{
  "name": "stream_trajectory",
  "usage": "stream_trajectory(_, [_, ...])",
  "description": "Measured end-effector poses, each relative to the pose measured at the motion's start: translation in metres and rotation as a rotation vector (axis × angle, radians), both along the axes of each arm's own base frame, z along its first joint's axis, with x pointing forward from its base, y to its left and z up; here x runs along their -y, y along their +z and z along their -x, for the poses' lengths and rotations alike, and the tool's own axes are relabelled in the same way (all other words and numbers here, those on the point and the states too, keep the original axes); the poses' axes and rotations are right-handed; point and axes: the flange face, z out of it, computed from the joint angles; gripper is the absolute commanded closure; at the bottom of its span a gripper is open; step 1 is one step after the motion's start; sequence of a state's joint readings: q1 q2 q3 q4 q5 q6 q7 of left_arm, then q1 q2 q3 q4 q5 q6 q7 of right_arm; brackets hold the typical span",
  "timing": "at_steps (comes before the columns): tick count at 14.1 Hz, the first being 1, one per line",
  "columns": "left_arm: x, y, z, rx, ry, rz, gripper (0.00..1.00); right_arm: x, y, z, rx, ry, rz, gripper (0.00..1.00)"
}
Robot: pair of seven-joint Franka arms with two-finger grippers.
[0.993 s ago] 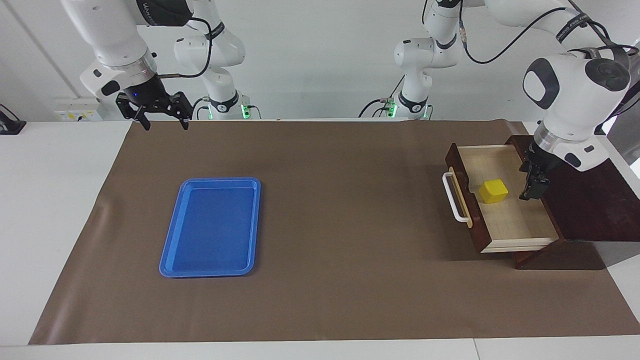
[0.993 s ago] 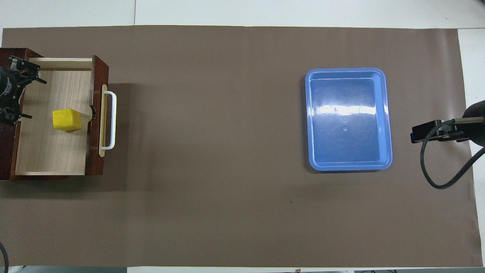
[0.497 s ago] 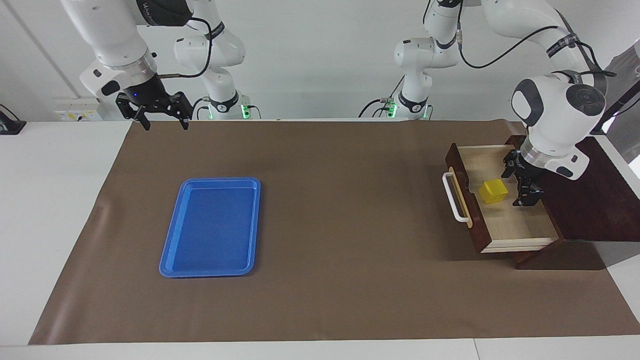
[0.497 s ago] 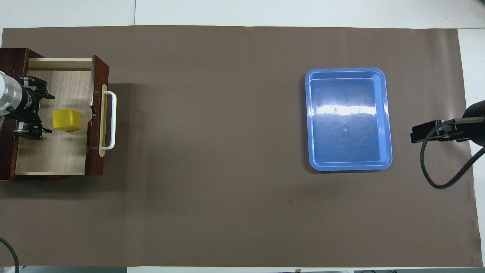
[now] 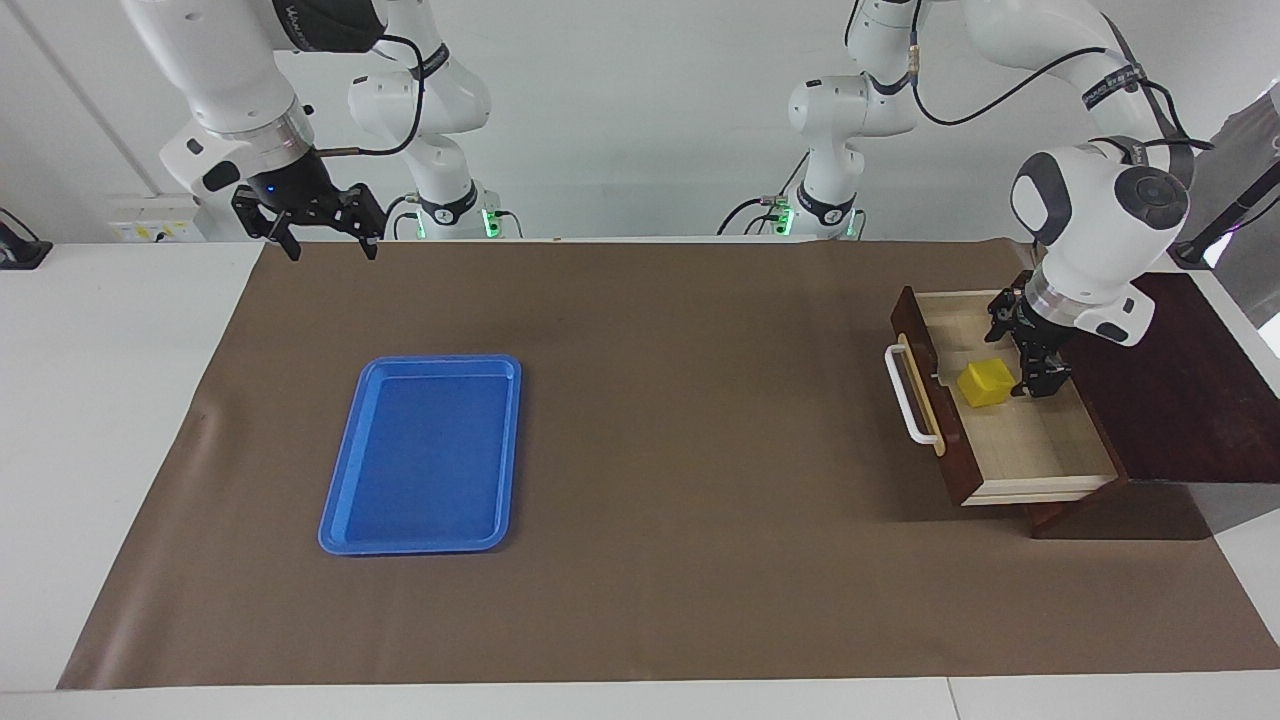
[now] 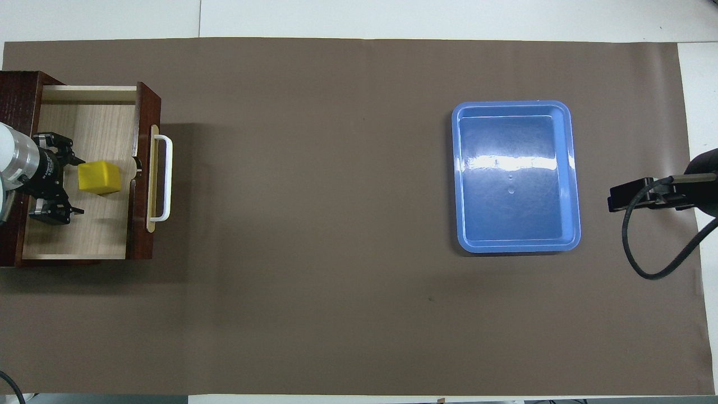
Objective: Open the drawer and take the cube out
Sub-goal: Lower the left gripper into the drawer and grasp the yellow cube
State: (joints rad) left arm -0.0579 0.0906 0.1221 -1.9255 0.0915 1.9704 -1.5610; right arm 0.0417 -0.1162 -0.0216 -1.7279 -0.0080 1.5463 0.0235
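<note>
The drawer [image 5: 1030, 445] [image 6: 78, 235] of the dark brown box stands pulled out at the left arm's end of the table, its white handle [image 5: 905, 400] [image 6: 164, 177] facing the table's middle. The yellow cube [image 5: 987, 383] [image 6: 100, 177] sits on the drawer's pale floor close to the front panel. My left gripper [image 5: 1022, 350] [image 6: 76, 186] is low inside the drawer, open, on the box's side of the cube, with its fingertips level with the cube's edge. Nothing is gripped. My right gripper [image 5: 333, 255] waits open in the air over the brown mat's edge at the right arm's end of the table.
A flat blue tray [image 5: 420, 455] [image 6: 516, 177] with nothing in it lies on the brown mat toward the right arm's end. The dark box top [image 5: 1190, 400] stands next to the left gripper's wrist. Bare mat spans the stretch between drawer and tray.
My left gripper has slid from over the box's edge into the drawer and come up to the cube. The cube, the drawer and the right arm have not moved.
</note>
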Motion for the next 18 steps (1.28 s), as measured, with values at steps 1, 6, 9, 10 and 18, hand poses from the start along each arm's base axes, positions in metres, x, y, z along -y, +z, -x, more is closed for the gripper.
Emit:
stream_trajectory(1, [0.001,0.0,0.0,0.005,0.011,0.0,0.0,0.001,0.001,-0.001,0.007,-0.001,0.0,0.0])
stream_trajectory(6, [0.009,-0.005,-0.001,0.03,0.042,0.007,0.0,0.033,0.012,-0.014,0.137,-0.097,0.001,0.0])
stream_trajectory(9, [0.01,-0.006,-0.001,0.033,0.046,0.012,0.17,0.042,0.012,-0.016,0.154,-0.159,0.002,0.0])
stream_trajectory(10, [0.01,-0.006,-0.001,0.034,0.052,0.016,0.36,0.043,0.013,-0.018,0.168,-0.242,0.0,0.0])
stream_trajectory(18, [0.01,0.005,-0.009,0.1,0.12,0.075,1.0,0.021,-0.019,-0.047,0.132,-0.994,-0.078,0.0])
